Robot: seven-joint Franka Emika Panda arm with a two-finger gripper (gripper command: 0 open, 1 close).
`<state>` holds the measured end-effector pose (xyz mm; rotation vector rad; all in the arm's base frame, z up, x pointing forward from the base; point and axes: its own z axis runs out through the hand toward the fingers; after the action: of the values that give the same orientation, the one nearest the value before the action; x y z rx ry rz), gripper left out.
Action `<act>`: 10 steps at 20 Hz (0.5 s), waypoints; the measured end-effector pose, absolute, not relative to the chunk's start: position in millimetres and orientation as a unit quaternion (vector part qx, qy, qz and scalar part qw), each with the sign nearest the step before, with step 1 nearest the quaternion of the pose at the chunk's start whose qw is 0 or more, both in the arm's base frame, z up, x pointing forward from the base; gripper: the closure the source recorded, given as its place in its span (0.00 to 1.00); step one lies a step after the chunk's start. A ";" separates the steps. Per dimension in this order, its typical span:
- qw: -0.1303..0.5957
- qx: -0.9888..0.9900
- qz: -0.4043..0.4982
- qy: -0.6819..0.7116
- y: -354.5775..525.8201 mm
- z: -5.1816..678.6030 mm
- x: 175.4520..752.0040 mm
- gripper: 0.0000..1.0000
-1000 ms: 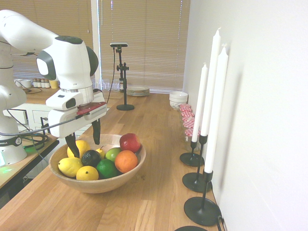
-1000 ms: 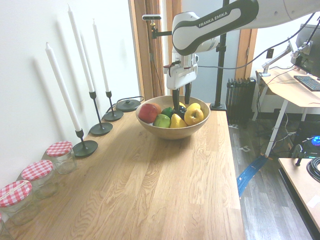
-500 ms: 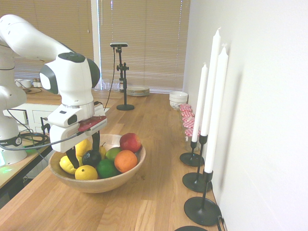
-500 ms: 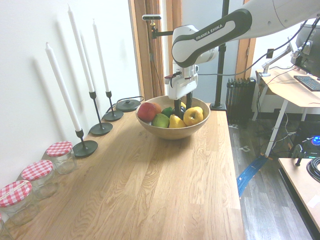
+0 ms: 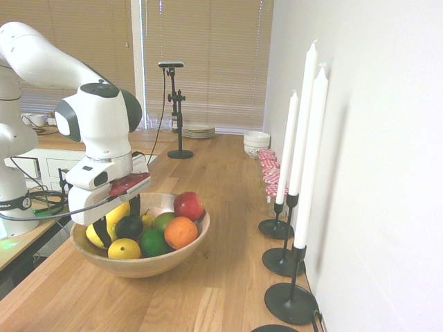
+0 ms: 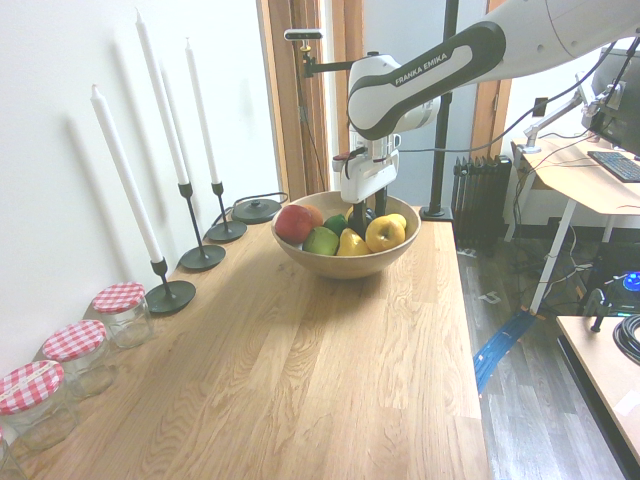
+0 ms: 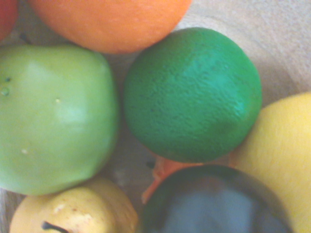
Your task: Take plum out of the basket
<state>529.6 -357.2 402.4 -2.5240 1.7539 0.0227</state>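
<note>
1. Now the gripper [image 5: 120, 229] is lower than one second ago: its fingers were above the fruit, and they have come down into the bowl [image 5: 163, 267].

2. Its two fingers stand wide apart, one on each side of the plum [image 5: 129, 227], as it looks to me. I see no grip on the fruit, so I judge that nothing is held.

3. The plum is inside the bowl, in the half toward the robot's edge of the table [image 5: 214, 304]. It lies just beside the green lime [image 5: 154, 243] and near the yellow lemon [image 5: 124, 250]. Its place has changed very little, if at all, during this descent.

4. For the task, this means that the approach is almost finished, but the taking out is not done. The fingers should probably close on the plum next, then lift it straight up, over the rim.

5. The space is narrow. A finger could push the lemon or the lime, or pinch one together with the plum. Also the plum is round and shiny, so it may slip if the fingers close too high on it.
</note>
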 end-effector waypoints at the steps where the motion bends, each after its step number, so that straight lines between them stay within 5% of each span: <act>1: 0.034 -0.821 0.007 0.570 -357.6 402.1 528.2 1.00; 10: 0.040 -0.825 -0.011 0.563 -351.1 426.6 527.4 1.00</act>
<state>527.4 -351.1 426.6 -2.5290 1.7260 -0.0334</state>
